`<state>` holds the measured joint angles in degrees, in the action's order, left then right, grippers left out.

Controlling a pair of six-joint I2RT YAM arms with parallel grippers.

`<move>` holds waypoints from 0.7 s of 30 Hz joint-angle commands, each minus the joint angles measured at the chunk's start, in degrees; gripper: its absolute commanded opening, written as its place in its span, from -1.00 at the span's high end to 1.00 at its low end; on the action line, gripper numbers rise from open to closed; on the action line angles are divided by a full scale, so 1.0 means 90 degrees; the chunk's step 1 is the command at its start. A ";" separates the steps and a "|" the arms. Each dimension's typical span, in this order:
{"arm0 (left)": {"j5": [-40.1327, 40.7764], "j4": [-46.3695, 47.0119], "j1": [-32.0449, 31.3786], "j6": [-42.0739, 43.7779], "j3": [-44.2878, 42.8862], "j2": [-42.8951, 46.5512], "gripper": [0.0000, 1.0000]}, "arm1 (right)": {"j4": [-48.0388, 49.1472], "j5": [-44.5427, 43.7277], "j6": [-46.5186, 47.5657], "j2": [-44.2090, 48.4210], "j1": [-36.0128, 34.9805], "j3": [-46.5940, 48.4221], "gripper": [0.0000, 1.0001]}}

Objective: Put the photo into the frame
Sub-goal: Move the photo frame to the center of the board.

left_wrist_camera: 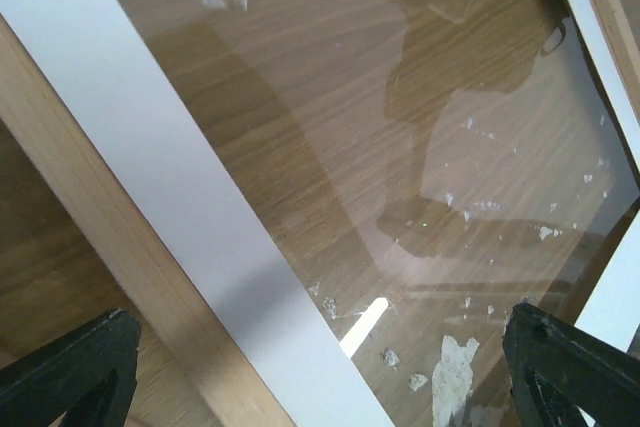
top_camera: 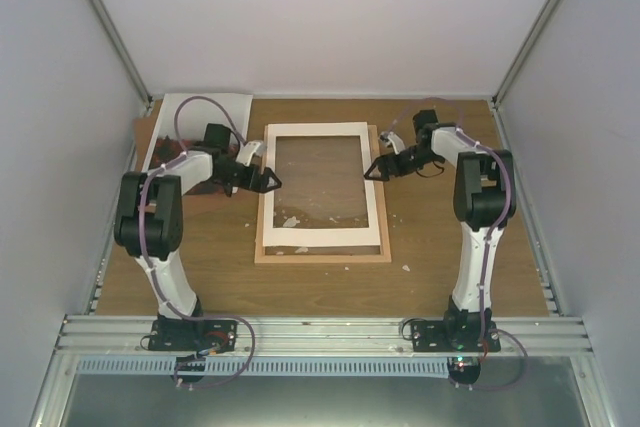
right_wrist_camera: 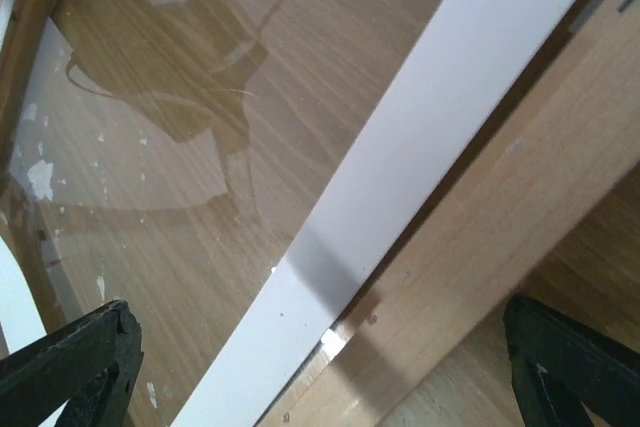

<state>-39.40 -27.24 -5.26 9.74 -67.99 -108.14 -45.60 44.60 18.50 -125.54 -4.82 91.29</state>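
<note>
1. The left gripper (top_camera: 270, 180) hung open and empty over the left rail of the frame (top_camera: 320, 257).
2. The right gripper (top_camera: 372, 169) stood spread, holding nothing, above the right rail.
3. The frame lay flat in the middle of the table (top_camera: 450, 277), with white scraps (top_camera: 292, 219) on its clear pane.
4. The photo (top_camera: 205, 117) lay at the far-left corner, partly hidden behind the left arm (top_camera: 165, 267).

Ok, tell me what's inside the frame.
Inside the frame: a white border around a clear pane, the table showing through, and white scraps. The photo is not in it. Whether the scraps lie on or under the pane cannot be told.
</note>
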 commanded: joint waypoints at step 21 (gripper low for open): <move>0.3751 -0.0983 -0.2427 0.2847 -0.0477 0.1381 -0.96 | 0.0839 -0.1841 0.0245 0.3125 -0.0181 -0.1939 -0.98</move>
<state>-6.83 -35.55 -27.11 33.58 -70.74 -95.07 -39.55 28.36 18.68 -100.03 -5.96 73.32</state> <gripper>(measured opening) 0.978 0.991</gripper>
